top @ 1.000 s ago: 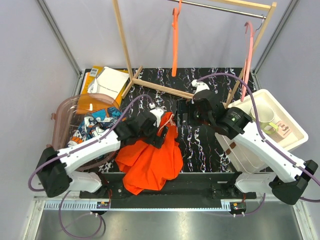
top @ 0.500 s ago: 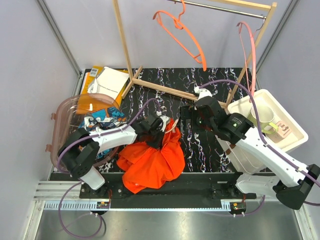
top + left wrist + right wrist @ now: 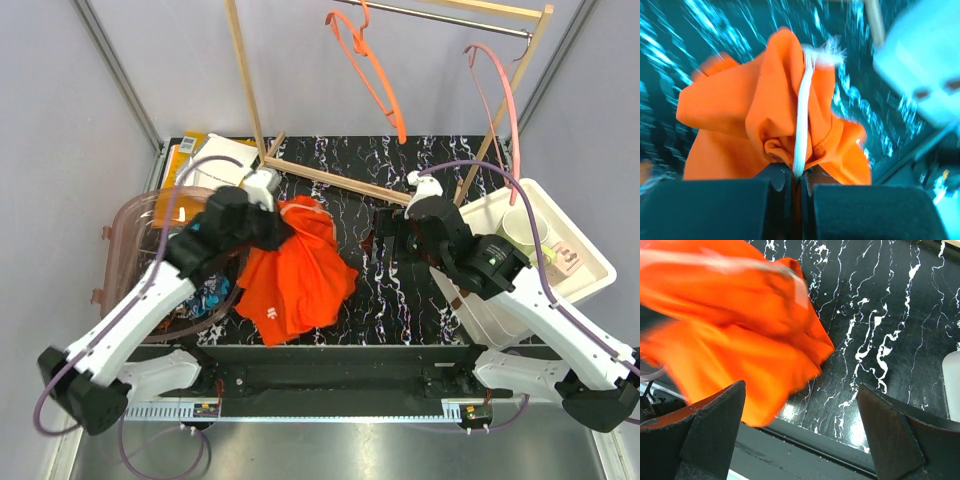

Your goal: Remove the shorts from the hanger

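The bench (image 3: 400,300) and the wooden rack (image 3: 246,90) behind it sit as they did. The change is on my left side. The orange shorts (image 3: 295,275) were a heap at the near edge a second ago. Now they hang bunched from the left arm, carried up and leftward toward the clear tub (image 3: 118,230), with their lower part trailing on the bench. The patterned shorts (image 3: 212,296) lie in that tub, I think, though the arm covers most of them. The orange hanger (image 3: 372,75) and the pink hanger (image 3: 505,95) both hang bare on the rail, so I judge the removal done and this a put-away move. The left fingers (image 3: 795,182), wide a second ago, have clamped on the waistband, and the white drawstring (image 3: 802,115) runs out between them. The right fingers (image 3: 385,235) stand wide, holding nothing.
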Tool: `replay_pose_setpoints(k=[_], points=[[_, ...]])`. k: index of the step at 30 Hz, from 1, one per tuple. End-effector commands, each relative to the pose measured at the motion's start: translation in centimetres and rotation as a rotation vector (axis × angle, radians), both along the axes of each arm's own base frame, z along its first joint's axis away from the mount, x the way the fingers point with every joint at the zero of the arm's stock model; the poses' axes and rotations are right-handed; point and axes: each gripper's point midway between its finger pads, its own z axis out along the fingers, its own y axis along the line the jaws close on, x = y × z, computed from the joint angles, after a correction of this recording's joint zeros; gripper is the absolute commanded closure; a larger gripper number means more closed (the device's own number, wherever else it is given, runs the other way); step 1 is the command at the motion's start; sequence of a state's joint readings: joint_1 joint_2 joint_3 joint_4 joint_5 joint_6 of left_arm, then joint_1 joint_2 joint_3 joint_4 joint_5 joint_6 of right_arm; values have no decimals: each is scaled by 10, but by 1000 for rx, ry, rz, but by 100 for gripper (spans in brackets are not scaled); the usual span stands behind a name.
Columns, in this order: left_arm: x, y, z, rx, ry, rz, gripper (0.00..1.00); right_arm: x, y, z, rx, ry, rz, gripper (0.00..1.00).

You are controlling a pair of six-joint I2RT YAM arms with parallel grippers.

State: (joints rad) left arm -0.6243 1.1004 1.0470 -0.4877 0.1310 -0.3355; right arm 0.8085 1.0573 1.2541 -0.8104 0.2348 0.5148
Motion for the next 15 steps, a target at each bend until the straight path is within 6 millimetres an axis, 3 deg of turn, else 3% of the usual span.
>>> replay_pose_setpoints(k=[1, 5, 7, 10, 13, 15], points=[[4, 48, 95, -39, -217, 130, 100, 3, -4, 9, 23, -25, -35, 0], [-1, 108, 160, 16, -389, 328, 100, 2, -3, 10, 32, -23, -29, 0], [-7, 138, 176, 75, -447, 427, 100, 2, -3, 11, 36, -22, -30, 0], [-22, 175, 216, 114, -554, 545, 100, 1, -2, 11, 37, -20, -26, 0], [-34, 211, 236, 195, -615, 676, 100, 1, 0, 11, 44, -14, -21, 0], [-39, 227, 239, 233, -623, 740, 100, 0, 2, 11, 50, -10, -18, 0]])
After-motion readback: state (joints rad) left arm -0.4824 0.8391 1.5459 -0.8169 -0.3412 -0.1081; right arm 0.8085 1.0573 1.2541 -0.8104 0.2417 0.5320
